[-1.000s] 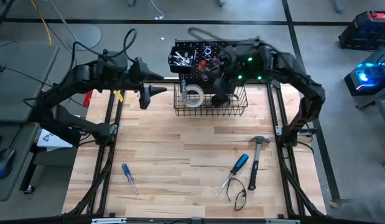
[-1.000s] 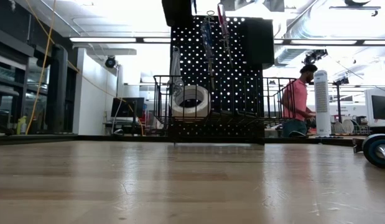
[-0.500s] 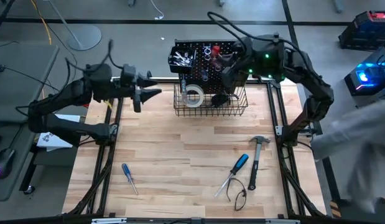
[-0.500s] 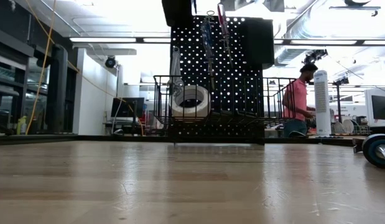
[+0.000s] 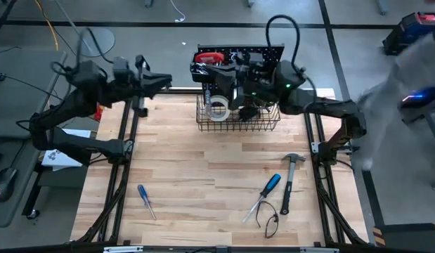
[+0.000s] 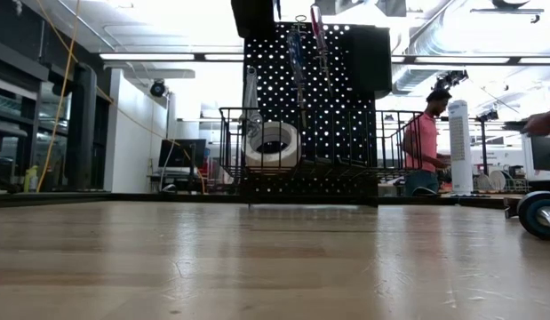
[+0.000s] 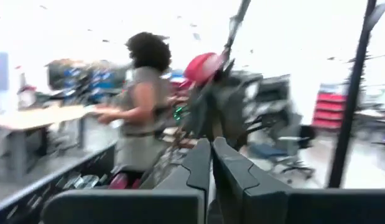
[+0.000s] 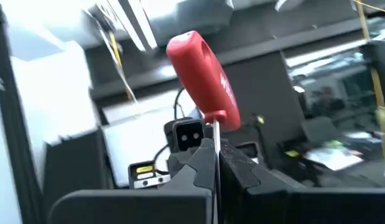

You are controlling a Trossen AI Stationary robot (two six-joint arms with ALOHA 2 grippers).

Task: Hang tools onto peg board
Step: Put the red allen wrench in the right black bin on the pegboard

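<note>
Moved: my right gripper (image 8: 214,163) swung over the peg board (image 5: 238,53), pinching the red-handled screwdriver (image 8: 201,81).
Left gripper (image 7: 211,163): pressed together, empty, off the worktop's rear-left corner.
Meaning: screwdriver seemed ready for hanging.
Remaining: hammer (image 5: 289,179), blue screwdrivers, front.

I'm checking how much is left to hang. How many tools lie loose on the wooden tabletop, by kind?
Blue-handled screwdrivers: 2
Claw hammer: 1
Dark looped tool, kind unclear: 1
Total: 4
</note>
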